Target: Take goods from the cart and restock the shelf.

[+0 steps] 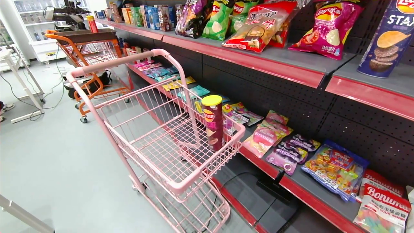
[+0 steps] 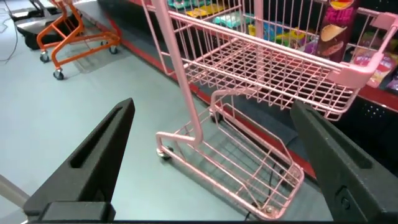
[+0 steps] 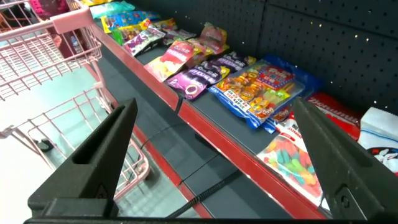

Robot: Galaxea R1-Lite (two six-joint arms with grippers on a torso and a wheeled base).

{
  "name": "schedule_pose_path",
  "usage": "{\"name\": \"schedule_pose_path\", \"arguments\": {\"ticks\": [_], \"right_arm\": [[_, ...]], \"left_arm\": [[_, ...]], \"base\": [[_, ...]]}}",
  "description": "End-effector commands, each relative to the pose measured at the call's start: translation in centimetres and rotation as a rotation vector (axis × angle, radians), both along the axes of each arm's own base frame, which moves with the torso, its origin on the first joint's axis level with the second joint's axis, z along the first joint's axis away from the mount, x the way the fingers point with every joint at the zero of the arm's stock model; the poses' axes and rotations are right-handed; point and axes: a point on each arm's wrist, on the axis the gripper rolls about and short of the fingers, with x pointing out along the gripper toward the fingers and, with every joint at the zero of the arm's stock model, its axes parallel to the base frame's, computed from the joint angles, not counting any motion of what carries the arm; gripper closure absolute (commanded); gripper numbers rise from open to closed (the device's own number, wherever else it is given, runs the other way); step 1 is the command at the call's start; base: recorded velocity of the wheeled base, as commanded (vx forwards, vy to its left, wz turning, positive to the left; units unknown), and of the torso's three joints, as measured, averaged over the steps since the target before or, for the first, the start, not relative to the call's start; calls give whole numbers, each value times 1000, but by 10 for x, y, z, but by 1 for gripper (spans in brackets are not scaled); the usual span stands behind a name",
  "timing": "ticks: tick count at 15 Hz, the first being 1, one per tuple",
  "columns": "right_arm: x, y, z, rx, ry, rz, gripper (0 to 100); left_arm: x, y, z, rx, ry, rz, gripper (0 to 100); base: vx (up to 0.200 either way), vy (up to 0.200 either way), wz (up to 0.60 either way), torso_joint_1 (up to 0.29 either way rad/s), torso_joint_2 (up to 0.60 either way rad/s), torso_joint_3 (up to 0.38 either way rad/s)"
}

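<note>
Chip can (image 1: 212, 123) stands up straight in the pink cart (image 1: 190, 183). It is dark red with a yellow lid (image 1: 212, 100). It is in the corner of the basket that is closest to the shelf (image 1: 291, 69), right by the wire wall. Nothing holds it.

The left hand (image 2: 211, 106) is open wide, with its two black fingers (image 2: 99, 149) far apart. It holds nothing. Past it you can see the cart's bottom rack (image 2: 249, 168) and the grey floor (image 2: 74, 99). The can shows high up in the basket there too.

The right hand (image 3: 214, 104) is open wide as well and holds nothing. Past it is the low part of the shelf, where candy lies flat: purple bags (image 3: 205, 71), a blue bag (image 3: 267, 90) and a bag of gummy worms (image 3: 295, 158). A corner of the cart is beside that low shelf.

The cart is parked just beside the shelf. On the high part of the shelf are chip bags, a green bag (image 1: 218, 21), a red bag (image 1: 258, 26) and a pink bag (image 1: 326, 29), and a tall blue can (image 1: 388, 38).

An orange cart (image 1: 93, 48) stands farther back, behind the pink one.
</note>
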Motion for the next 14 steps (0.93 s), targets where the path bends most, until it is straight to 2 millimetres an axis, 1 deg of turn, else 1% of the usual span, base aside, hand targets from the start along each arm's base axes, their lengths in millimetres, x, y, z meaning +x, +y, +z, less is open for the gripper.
{"name": "schedule_pose_path", "arguments": {"ticks": [1, 2, 3, 4, 5, 6, 7, 8, 9, 10, 11, 12, 13, 14], "right_arm": [[0, 0, 0, 0, 0, 0, 0], [0, 0, 0, 0, 0, 0, 0], [0, 0, 0, 0, 0, 0, 0], [0, 0, 0, 0, 0, -2, 0], [0, 0, 0, 0, 0, -2, 0], [0, 0, 0, 0, 0, -2, 0], [0, 0, 0, 0, 0, -2, 0], [0, 0, 0, 0, 0, -2, 0], [0, 0, 0, 0, 0, -2, 0], [0, 0, 0, 0, 0, -2, 0], [0, 0, 0, 0, 0, -2, 0], [0, 0, 0, 0, 0, -2, 0], [0, 0, 0, 0, 0, -2, 0], [0, 0, 0, 0, 0, -2, 0]], "left_arm": [[-8, 0, 56, -3, -105, -18, 0], [0, 1, 101, -58, -92, -38, 0], [17, 0, 171, -195, -125, -59, 0], [44, -1, 198, -192, -73, -51, 0], [74, -3, 198, -171, 24, -46, 0], [98, -4, 190, -145, 109, -46, 0], [150, -7, 180, -122, 191, -54, 0], [182, -10, 175, -112, 189, -90, 0], [212, -13, 166, -88, 196, -177, 0], [225, -16, 160, -58, 210, -240, 0], [244, -22, 147, 10, 258, -344, 0], [261, -25, 136, 40, 296, -390, 0], [280, -32, 129, 47, 314, -419, 0], [290, -38, 125, 51, 311, -438, 0]], "base": [[0, 0, 0, 0, 0, 0], [0, 0, 0, 0, 0, 0], [0, 0, 0, 0, 0, 0], [0, 0, 0, 0, 0, 0], [0, 0, 0, 0, 0, 0], [0, 0, 0, 0, 0, 0], [0, 0, 0, 0, 0, 0], [0, 0, 0, 0, 0, 0], [0, 0, 0, 0, 0, 0], [0, 0, 0, 0, 0, 0], [0, 0, 0, 0, 0, 0], [0, 0, 0, 0, 0, 0], [0, 0, 0, 0, 0, 0], [0, 0, 0, 0, 0, 0]]}}
